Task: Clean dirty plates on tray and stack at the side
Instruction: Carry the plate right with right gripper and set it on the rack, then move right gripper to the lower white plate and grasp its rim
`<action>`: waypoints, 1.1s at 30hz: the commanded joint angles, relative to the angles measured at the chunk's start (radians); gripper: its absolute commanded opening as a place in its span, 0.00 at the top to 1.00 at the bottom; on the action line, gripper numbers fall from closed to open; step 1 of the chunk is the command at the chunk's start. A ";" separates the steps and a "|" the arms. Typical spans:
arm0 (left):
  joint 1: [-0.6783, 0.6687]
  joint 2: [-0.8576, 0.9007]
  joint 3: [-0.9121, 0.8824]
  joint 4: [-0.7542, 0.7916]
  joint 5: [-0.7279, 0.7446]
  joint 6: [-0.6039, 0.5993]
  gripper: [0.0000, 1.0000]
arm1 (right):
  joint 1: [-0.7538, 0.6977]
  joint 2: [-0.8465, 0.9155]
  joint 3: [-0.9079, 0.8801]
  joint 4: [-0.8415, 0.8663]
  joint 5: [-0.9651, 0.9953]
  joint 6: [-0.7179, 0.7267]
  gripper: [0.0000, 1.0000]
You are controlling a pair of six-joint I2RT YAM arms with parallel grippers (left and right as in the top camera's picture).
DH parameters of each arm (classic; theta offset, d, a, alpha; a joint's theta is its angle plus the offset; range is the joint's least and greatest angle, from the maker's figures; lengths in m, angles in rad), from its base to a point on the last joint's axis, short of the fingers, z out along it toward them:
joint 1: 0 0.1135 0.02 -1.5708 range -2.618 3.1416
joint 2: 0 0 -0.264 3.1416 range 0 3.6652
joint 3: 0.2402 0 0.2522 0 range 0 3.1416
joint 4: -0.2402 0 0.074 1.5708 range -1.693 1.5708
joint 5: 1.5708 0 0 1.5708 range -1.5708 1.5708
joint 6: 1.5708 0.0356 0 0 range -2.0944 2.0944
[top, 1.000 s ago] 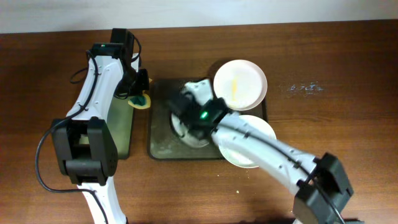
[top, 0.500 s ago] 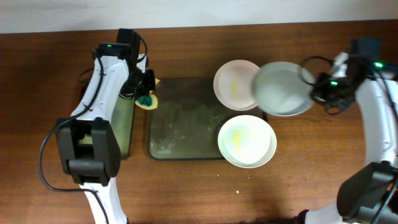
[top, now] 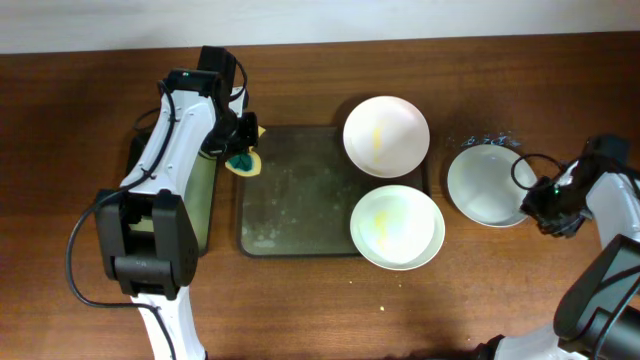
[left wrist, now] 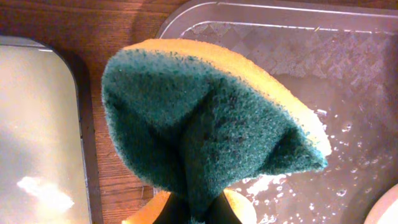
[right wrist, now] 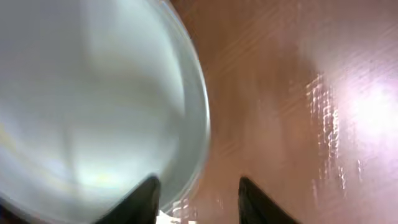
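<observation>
The plates (top: 397,226) are lying in two places. The clean plate (top: 487,185) is resting on the table (top: 560,80) just right of the tray (top: 300,190). The far plate (top: 386,135) and the near plate (top: 398,240), both yellow-smeared, are sitting at the tray's right end, each overhanging its rim.

My right gripper (top: 545,200) is sitting at the clean plate's right edge. In the blurred wrist view its fingers (right wrist: 146,193) are standing apart with the rim between them, and bare wood is showing beside the rim, so I am judging that nothing is pinched. My left gripper (top: 240,152) is clamping the sponge (left wrist: 205,124), folded green face out, above the tray's left corner and the strip of table beside the smaller tray (left wrist: 37,124).

I am reading this step as setting the clean plate down as the base of the stack. To do it well, I am planning to draw the right fingers outward and up, away from the rim, so neither one nudges the plate off its spot. Then the sponge needs to be travelling across the wet tray to a smeared plate, and I am favouring the near one. Since it is hanging over the tray's rim, pressing near its outer edge could tip it. So I am wanting the right fingers steadying its rim while the green face is rubbing flat over the smear at its centre.
</observation>
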 commanded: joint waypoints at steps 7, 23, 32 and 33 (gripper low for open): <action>0.001 -0.006 0.017 0.000 0.011 0.016 1.00 | 0.210 -0.062 0.274 -0.454 -0.260 -0.195 0.58; 0.001 -0.006 0.017 0.000 0.011 0.016 1.00 | 0.511 -0.061 -0.179 -0.089 -0.103 -0.009 0.88; 0.002 -0.008 0.029 -0.083 0.011 0.016 1.00 | 0.539 -0.165 -0.144 -0.118 -0.142 -0.009 0.96; 0.002 -0.014 0.033 -0.100 0.011 0.016 1.00 | 0.561 -0.191 -0.132 -0.111 -0.154 -0.009 0.96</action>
